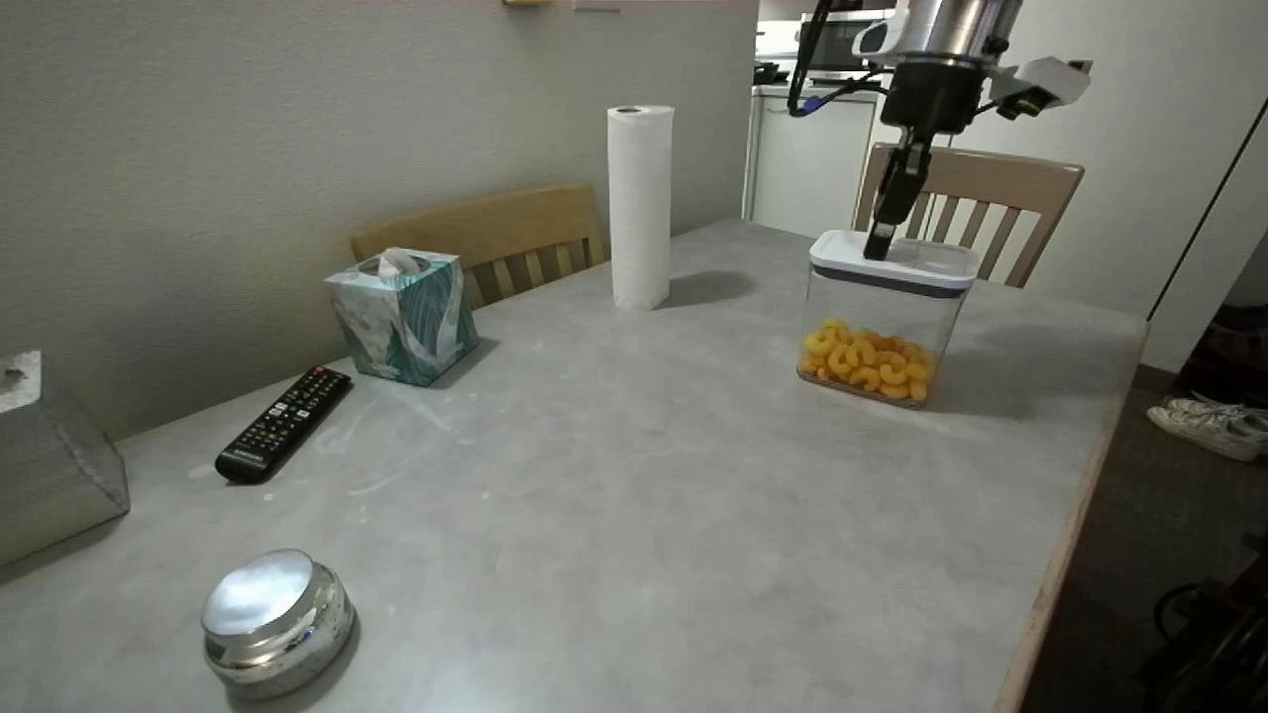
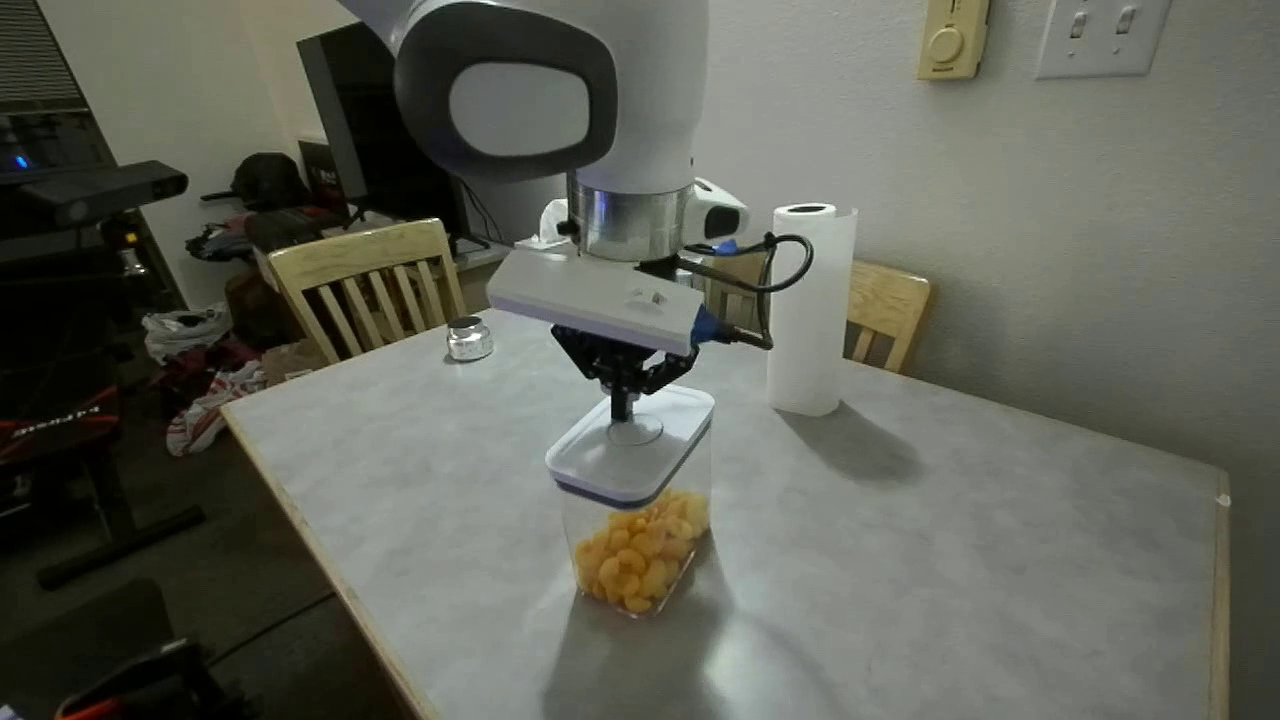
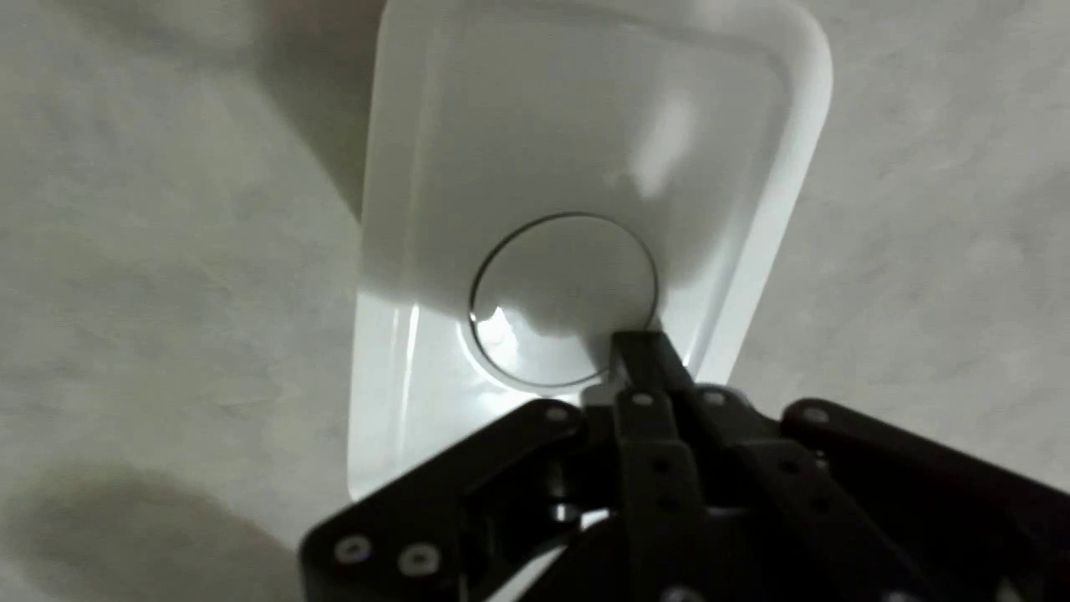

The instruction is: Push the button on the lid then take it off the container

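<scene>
We are holding the pincer (image 2: 622,412) together at the four o'clock edge of the button (image 3: 556,280) in the wrist view — presumably for prodding, contact unclear. The lid (image 1: 933,259) is capping the container (image 1: 880,309) at two o'clock on the surface (image 1: 594,475) in an exterior view.

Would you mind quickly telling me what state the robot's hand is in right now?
Hand: closed, holding nothing, down by the edge of the button; whether it touches cannot be told.
</scene>
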